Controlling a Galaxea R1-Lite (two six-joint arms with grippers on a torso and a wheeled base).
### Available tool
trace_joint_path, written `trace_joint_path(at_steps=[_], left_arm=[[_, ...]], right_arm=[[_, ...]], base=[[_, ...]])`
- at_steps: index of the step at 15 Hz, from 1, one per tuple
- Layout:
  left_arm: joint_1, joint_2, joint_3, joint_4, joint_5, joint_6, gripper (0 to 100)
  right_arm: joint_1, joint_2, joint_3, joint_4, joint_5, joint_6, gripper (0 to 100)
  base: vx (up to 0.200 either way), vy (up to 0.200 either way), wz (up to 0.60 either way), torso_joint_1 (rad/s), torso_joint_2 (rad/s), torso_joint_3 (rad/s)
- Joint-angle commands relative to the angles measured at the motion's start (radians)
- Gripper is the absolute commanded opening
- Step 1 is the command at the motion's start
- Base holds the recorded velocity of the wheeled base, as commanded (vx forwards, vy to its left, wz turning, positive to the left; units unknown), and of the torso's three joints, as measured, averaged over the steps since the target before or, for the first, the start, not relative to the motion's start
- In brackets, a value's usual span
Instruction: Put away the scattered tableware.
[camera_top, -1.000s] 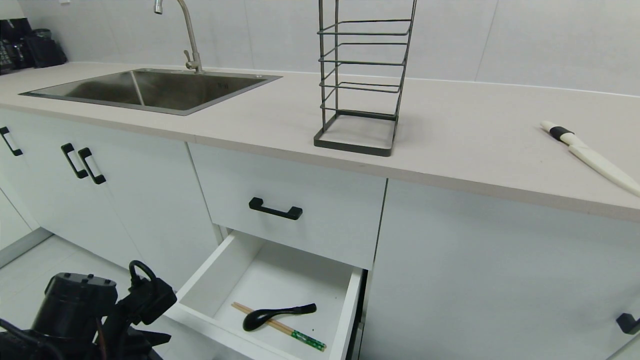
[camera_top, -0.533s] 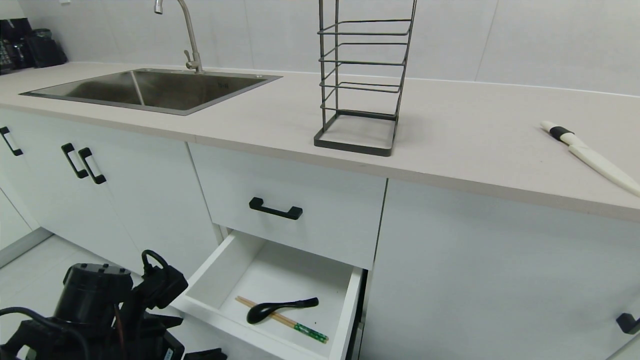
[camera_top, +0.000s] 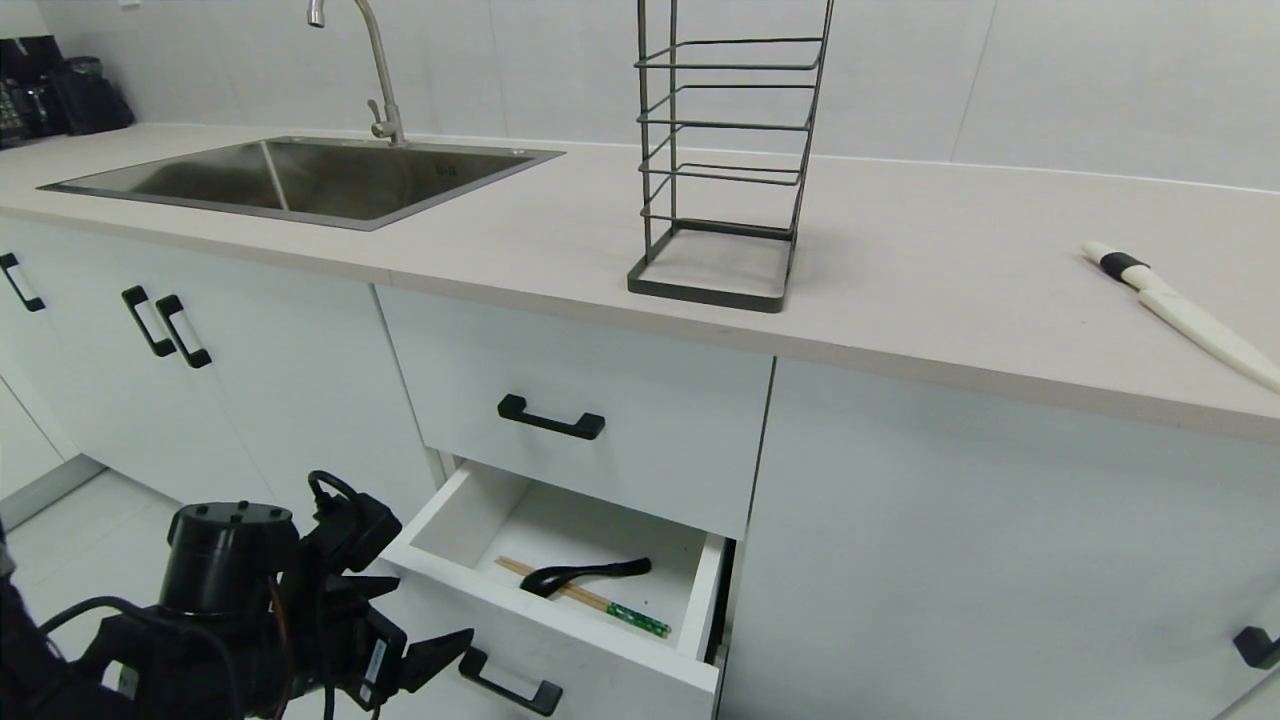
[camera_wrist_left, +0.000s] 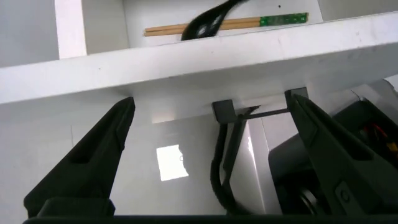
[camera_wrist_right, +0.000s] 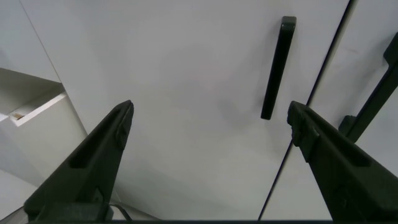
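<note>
The white pull-out drawer under the counter stands partly open. Inside it lie a black plastic soup spoon and a pair of wooden chopsticks with green ends, the spoon resting across the chopsticks. The left gripper has its fingers spread wide, just in front of the black bar handle of the drawer front. The right gripper is also spread open and holds nothing; it faces a white cabinet door with a black vertical handle.

Possible troubles, in my judgement:
- A white knife with a black band lies on the beige countertop, well apart from the drawer. If the drawer is shut now, this piece would be left out.
- A push on one side of the front could twist the drawer, so that it sticks.
- A fast push may make the spoon and chopsticks slide inside.
- An open finger could hook on the handle.

Writing: the green ends of the chopsticks carry small marks, too small to read; no other label is legible
</note>
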Motion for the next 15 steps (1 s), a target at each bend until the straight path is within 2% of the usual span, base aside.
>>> trace_joint_path(at_steps=[1, 2, 3, 8, 11, 15], left_arm=[[0.001, 0.095, -0.002, -0.075, -0.002, -0.001, 100], [0.004, 0.135, 0.000, -0.135, -0.003, -0.003, 100], [0.006, 0.144, -0.003, -0.145, -0.003, -0.003, 100], [0.027, 0.190, -0.111, -0.151, -0.006, 0.003, 100], [0.041, 0.223, -0.134, -0.155, -0.006, 0.006, 100], [0.044, 0.252, -0.215, -0.155, -0.008, 0.008, 100]], right_arm=[[0.000, 0.001, 0.000, 0.000, 0.001, 0.000, 100], [0.000, 0.001, 0.000, 0.000, 0.001, 0.000, 100], [0.000, 0.001, 0.000, 0.000, 0.001, 0.000, 100], [0.000, 0.001, 0.000, 0.000, 0.001, 0.000, 100], [0.000, 0.001, 0.000, 0.000, 0.001, 0.000, 100], [0.002, 0.001, 0.000, 0.000, 0.001, 0.000, 100]], base=[[0.000, 0.000, 0.00, 0.000, 0.00, 0.000], [0.000, 0.000, 0.00, 0.000, 0.00, 0.000], [0.000, 0.000, 0.00, 0.000, 0.00, 0.000], [0.000, 0.000, 0.00, 0.000, 0.00, 0.000], [0.000, 0.000, 0.00, 0.000, 0.00, 0.000], [0.000, 0.000, 0.00, 0.000, 0.00, 0.000]])
